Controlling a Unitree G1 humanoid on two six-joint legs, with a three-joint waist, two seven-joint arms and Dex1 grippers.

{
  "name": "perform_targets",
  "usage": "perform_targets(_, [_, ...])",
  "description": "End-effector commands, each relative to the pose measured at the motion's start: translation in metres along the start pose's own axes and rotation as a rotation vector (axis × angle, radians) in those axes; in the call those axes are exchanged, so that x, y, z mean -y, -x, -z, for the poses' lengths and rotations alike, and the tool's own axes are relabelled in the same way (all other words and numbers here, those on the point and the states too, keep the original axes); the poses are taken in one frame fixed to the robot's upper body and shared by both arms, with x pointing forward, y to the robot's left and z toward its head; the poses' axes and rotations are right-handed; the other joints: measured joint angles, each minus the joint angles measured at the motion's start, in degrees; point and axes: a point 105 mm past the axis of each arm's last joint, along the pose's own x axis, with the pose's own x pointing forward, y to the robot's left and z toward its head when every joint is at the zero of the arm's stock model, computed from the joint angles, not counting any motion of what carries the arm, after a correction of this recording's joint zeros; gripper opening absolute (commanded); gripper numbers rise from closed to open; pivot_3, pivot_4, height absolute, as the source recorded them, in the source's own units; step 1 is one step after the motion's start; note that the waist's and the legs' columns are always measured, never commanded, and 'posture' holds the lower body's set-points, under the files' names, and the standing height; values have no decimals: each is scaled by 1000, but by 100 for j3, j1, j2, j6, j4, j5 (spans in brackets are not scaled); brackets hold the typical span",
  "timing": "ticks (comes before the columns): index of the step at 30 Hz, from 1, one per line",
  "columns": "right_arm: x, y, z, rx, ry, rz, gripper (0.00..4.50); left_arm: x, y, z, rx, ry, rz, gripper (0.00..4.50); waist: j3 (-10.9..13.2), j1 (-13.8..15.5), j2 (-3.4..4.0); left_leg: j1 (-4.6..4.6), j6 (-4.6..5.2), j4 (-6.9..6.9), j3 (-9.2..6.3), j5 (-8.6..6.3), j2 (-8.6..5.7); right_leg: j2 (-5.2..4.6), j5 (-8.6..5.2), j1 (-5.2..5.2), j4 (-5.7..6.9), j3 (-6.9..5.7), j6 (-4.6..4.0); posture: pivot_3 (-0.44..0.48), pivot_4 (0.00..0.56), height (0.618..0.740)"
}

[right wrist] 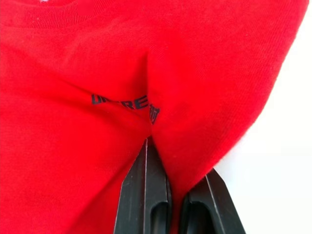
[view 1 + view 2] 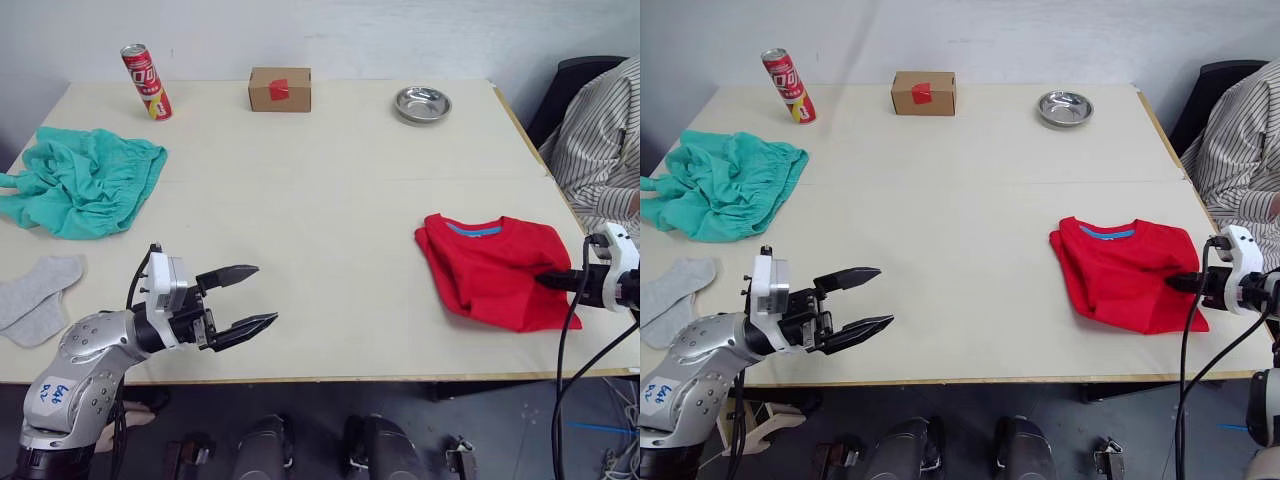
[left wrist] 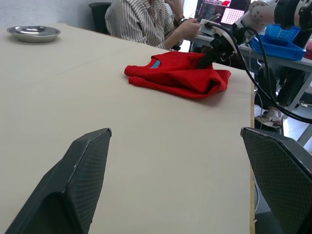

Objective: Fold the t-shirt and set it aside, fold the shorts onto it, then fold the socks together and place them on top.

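Now, right gripper point(image 1: 165, 185): black fingers pinched on the folded bright red cloth t-shirt point(image 2: 495, 268) at the table's right side.
Left gripper point(image 2: 245, 298): fingers spread, holding nothing.
Writing: small black letters on the shirt, too creased to read.
Crumply teal-green cloth shorts point(image 2: 85, 180): far left.
Soft light grey ankle socks point(image 2: 35, 297): near left edge.

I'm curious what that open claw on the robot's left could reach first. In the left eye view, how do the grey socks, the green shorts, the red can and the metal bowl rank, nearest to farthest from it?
From the left gripper:
1. Socks, at the near left edge.
2. Shorts, farther back on the left.
3. Can, far left corner.
4. Bowl, far right side.
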Motion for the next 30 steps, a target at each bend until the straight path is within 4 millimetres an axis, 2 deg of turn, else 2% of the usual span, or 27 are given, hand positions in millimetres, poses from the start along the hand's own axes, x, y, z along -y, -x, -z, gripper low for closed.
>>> perform_targets(1, [8, -1, 12, -44, -3, 46, 0, -1, 4, -10, 4, -52, -4, 4486, 0, 0, 0, -1, 0, 0, 0, 0, 0, 0, 1, 0, -2, 0, 1, 0, 150, 740])
perform_targets(5, [0, 3, 5, -31, 35, -16, 946, 0, 5, -9, -7, -53, 0, 4500, 0, -12, 0, -1, -3, -3, 0, -4, 1, 0, 4, 2, -9, 1, 3, 0, 150, 740])
perform_targets(8, [7, 18, 1, -39, 209, 18, 1951, -1, 11, -5, -28, -34, -19, 4500, 0, -10, 1, -1, -3, -8, 0, -5, 2, 0, 4, 1, -14, 0, 3, 0, 150, 740])
perform_targets(11, [12, 46, -18, 35, 460, 74, 2938, -8, 24, 2, -54, 2, -92, 4500, 16, 45, 28, -7, -1, -10, 0, -6, 0, 0, 4, -1, -21, -3, 4, 0, 150, 740])
perform_targets(15, [-10, 70, -50, 241, 680, 28, 4347, -17, 51, 13, -102, 7, -219, 4500, 45, -15, 75, -11, 8, -8, 17, -12, -6, 0, 11, -6, -31, 6, 21, 0, 150, 740])
perform_targets(16, [-17, 72, -52, 262, 755, 16, 4451, -19, 59, 17, -122, -2, -253, 4500, 48, -46, 74, -7, 7, -9, 21, -11, -2, 4, 11, -6, -30, 9, 21, 0, 150, 740])
perform_targets(18, [-45, 70, -56, 349, 941, -52, 4451, -24, 82, 25, -155, -22, -365, 4500, 49, -83, 73, -3, 2, -13, 22, -12, 3, 10, 11, -6, -29, 9, 21, 0, 150, 740])
perform_targets(20, [-66, 65, -52, 406, 1015, -118, 4451, -27, 99, 29, -163, -36, -455, 4500, 50, -141, 72, 1, -3, -18, 21, -17, 9, 14, 10, -7, -29, 10, 19, 0, 150, 740])
perform_targets(22, [-104, 36, -30, 473, 1113, -218, 4451, -28, 139, 38, -186, -56, -657, 4500, 48, -165, 49, 0, 12, -19, 19, -29, 12, 14, 10, -8, -30, 10, 19, 0, 150, 740])
perform_targets(24, [-127, 13, -7, 500, 1138, -251, 4451, -23, 171, 43, -193, -61, -820, 4500, 42, -189, 17, 4, -13, -18, 16, -49, 25, 18, 9, -4, -31, 12, 18, 0, 150, 740])
perform_targets(26, [-135, 2, 2, 514, 1103, -264, 4451, -18, 185, 43, -186, -64, -895, 4500, 56, -155, 25, -2, -9, -13, 16, -56, 31, 22, 8, -5, -34, 12, 15, 0, 150, 740])
perform_targets(30, [-165, -17, 14, 593, 1068, -349, 4451, -3, 227, 44, -157, -44, -1119, 4500, 64, -70, 38, -12, 16, -3, 17, -62, 2, -5, 16, -13, -35, 22, 28, 0, 150, 740])
